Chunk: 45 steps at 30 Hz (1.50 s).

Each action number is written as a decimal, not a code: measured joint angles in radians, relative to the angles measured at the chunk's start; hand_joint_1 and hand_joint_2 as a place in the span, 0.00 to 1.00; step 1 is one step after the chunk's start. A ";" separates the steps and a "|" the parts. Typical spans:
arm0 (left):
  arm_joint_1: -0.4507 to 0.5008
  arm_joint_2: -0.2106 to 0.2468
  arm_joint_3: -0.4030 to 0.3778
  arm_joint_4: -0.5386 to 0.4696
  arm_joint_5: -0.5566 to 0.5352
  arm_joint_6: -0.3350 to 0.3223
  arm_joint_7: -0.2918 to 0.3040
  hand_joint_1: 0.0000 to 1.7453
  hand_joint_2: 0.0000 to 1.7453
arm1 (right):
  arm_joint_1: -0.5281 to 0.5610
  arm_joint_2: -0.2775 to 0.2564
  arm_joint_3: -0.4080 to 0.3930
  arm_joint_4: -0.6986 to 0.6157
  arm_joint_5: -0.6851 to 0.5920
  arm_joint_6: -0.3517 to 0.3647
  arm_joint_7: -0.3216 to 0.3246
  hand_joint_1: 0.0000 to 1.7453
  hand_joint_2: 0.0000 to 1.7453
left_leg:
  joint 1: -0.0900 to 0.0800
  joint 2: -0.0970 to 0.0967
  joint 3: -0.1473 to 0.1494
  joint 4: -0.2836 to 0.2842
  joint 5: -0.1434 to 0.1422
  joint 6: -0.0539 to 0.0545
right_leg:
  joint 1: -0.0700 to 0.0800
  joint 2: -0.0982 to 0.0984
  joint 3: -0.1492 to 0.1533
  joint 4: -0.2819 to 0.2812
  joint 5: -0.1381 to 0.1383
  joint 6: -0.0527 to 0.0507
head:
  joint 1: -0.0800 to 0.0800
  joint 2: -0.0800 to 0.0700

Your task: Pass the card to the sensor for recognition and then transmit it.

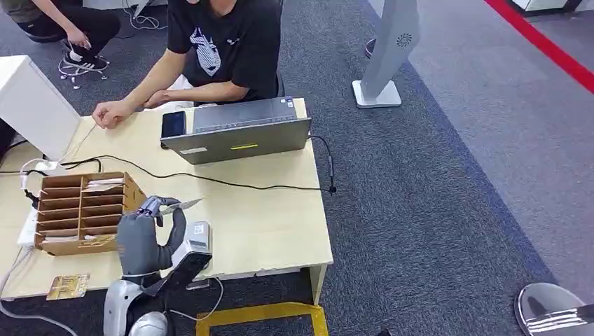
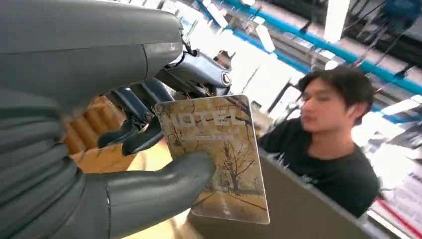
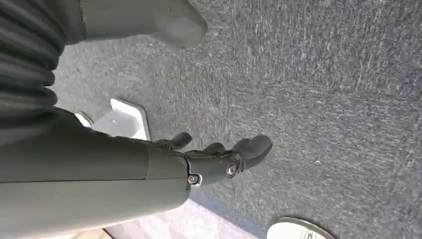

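Card [image 2: 215, 154]: hotel key card with a tree print, held above the wooden table [image 1: 280, 224], just beside the cardboard slot organizer [image 1: 80, 210] and over the small grey sensor [image 1: 198, 236]. Left hand [image 1: 147, 238] pinches it, thumb [image 2: 164, 186] pressed on the printed face, darker fingers [image 2: 134, 134] behind. Right hand [image 3: 219, 162] hangs over grey carpet [image 3: 323, 99], fingers loosely apart, holding nothing.

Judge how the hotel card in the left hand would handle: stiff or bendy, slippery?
Likely stiff: the card stays flat though the left hand pinches just one edge. Probably light, since thumb and fingers alone carry it. Its glossy printed face may be slippery, so it could slide in that pinch.
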 joint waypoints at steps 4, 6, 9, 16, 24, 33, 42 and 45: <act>0.027 0.000 0.029 0.078 0.046 0.006 0.023 1.00 1.00 | 0.017 0.012 -0.011 -0.032 -0.002 0.034 -0.004 0.00 1.00 | 0.000 0.000 -0.001 0.000 0.000 0.000 | 0.000 0.000 0.000 0.000 0.000 0.000 | 0.000 0.000; 0.038 0.002 0.061 0.117 0.045 0.011 0.030 1.00 1.00 | 0.026 0.021 -0.021 -0.054 0.000 0.049 -0.004 0.00 1.00 | 0.000 0.000 -0.001 0.000 0.000 0.000 | 0.000 0.000 0.000 0.000 0.000 0.000 | -0.001 0.000; 0.045 0.008 0.117 0.164 0.038 0.011 0.038 1.00 1.00 | 0.034 0.032 -0.036 -0.084 0.014 0.068 -0.003 0.00 1.00 | 0.000 0.000 -0.001 0.000 0.000 0.000 | 0.000 0.000 0.000 0.000 0.000 0.000 | 0.000 0.000; 0.045 0.015 0.228 0.239 0.038 0.006 0.033 1.00 1.00 | 0.038 0.045 -0.060 -0.118 0.032 0.073 -0.005 0.00 1.00 | 0.000 0.000 -0.001 0.000 0.000 0.000 | 0.000 0.000 0.000 0.000 0.000 0.000 | 0.000 0.000; 0.039 0.015 0.253 0.266 0.033 0.002 0.001 1.00 1.00 | 0.034 0.061 -0.075 -0.127 0.035 0.064 -0.010 0.00 1.00 | 0.000 0.000 -0.001 0.000 0.000 0.000 | 0.000 -0.001 0.000 0.000 0.000 0.000 | 0.000 0.000; 0.013 0.007 0.245 0.209 0.004 -0.013 -0.051 1.00 1.00 | 0.021 0.063 -0.076 -0.111 0.050 0.042 -0.023 0.00 1.00 | 0.000 0.000 0.000 0.000 0.000 0.000 | 0.000 -0.001 0.000 0.000 0.000 0.000 | 0.000 0.000; -0.014 -0.002 0.170 0.161 0.000 -0.032 -0.027 1.00 1.00 | -0.001 0.063 -0.076 -0.068 0.038 0.023 -0.022 0.00 1.00 | 0.000 0.000 0.000 0.000 0.000 0.000 | 0.000 -0.001 0.000 0.000 0.000 0.000 | 0.000 0.000; -0.018 -0.006 0.168 0.174 0.023 -0.034 -0.016 1.00 1.00 | -0.002 0.063 -0.076 -0.063 0.030 0.017 -0.022 0.00 1.00 | 0.000 0.000 0.000 0.000 0.000 0.000 | 0.000 -0.001 0.000 0.000 0.000 0.000 | 0.000 0.000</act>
